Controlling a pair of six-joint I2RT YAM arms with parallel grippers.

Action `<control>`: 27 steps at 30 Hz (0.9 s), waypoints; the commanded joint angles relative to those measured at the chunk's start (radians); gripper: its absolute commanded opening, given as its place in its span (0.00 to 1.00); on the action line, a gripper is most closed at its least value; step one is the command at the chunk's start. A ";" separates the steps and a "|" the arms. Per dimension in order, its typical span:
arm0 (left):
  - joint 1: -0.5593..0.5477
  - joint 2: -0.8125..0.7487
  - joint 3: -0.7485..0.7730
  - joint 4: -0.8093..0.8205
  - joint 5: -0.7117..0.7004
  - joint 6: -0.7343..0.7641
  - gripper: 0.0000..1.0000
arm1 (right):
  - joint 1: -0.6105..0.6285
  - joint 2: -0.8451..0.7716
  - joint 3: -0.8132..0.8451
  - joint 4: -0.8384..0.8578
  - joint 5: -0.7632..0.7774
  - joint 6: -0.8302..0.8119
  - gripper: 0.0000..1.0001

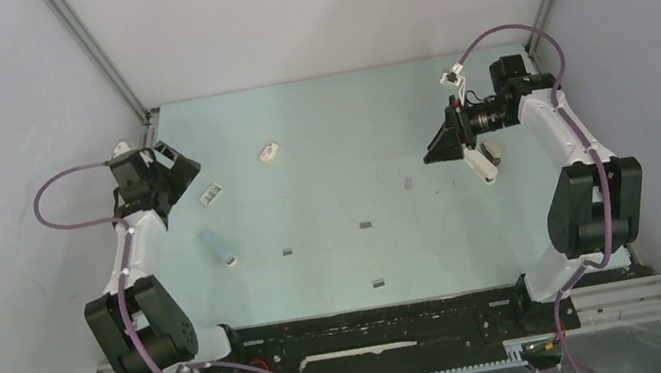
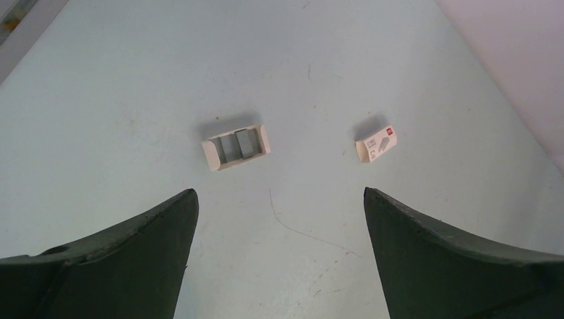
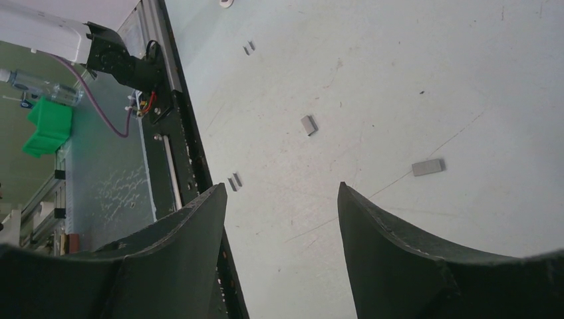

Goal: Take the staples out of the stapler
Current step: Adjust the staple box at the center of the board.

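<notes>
the left fingers (image 2: pixel 146 246) gape wide and empty. the right fingers (image 3: pixel 392 252) stand partly open, holding nothing. the staples (image 1: pixel 366 224) lie scattered mid-frame on the worktop (image 1: pixel 317 128), well apart, with the blue stapler (image 1: pixel 218 247) to their left.

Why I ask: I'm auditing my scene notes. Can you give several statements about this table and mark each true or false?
1. The left fingers are spread with nothing between them. True.
2. The right fingers clamp a staple strip. False: they are open and empty, and the strips lie on the table beyond them.
3. In the left wrist view, the white-and-red box lies to the right of the open tray, apart from it. True.
4. The staple strips sit in one pile. False: they lie scattered, well apart from each other.
</notes>
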 commanded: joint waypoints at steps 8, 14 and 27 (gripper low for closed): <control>0.014 0.193 0.271 -0.222 -0.123 0.113 1.00 | 0.016 0.066 0.065 -0.044 -0.020 -0.039 0.70; 0.012 0.314 0.377 -0.279 -0.159 0.159 0.90 | 0.021 0.103 0.096 -0.071 -0.027 -0.050 0.68; 0.011 0.539 0.507 -0.418 -0.036 0.212 0.55 | 0.033 0.137 0.132 -0.093 0.003 -0.051 0.68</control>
